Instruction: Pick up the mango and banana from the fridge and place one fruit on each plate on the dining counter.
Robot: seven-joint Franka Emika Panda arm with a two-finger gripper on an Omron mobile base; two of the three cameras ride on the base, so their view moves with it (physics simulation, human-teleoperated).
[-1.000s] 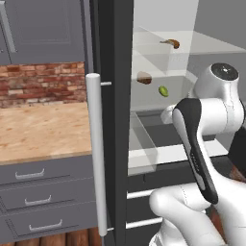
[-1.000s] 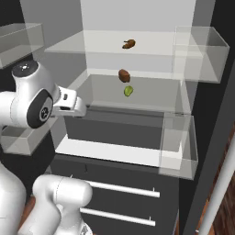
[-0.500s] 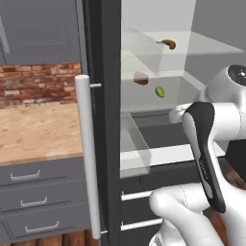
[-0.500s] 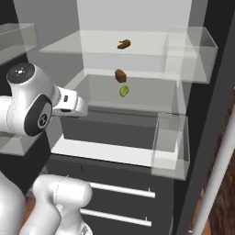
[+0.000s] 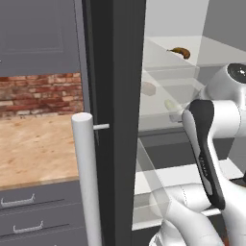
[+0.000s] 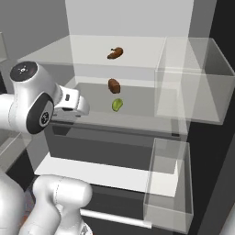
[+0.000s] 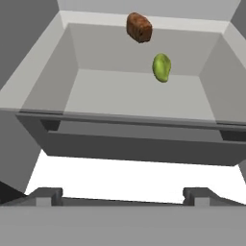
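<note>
The fridge (image 5: 115,96) stands open, white inside. The yellow-green mango (image 7: 162,67) lies on a glass shelf, and I also see the mango (image 6: 117,104) from the right base view. A brown oval lump (image 7: 139,27) sits just behind it. On the shelf above rests the curved, brown-mottled banana (image 6: 115,53). My gripper (image 7: 122,196) is open with nothing between its fingers. It hangs in front of the shelf, higher than the mango and well short of it. The plates and the dining counter are out of view.
The dark fridge door with its pale bar handle (image 5: 86,182) stands close on my left. Beyond it are a wooden worktop (image 5: 33,149) over grey drawers and a brick wall (image 5: 43,93). Clear bins (image 6: 193,82) hang at the right. A grey drawer front (image 7: 134,144) lies under the shelf.
The whole picture has shifted: the base has moved, and the fridge door and shelves look closer. The fruits lie where they were. The gripper stays open.
</note>
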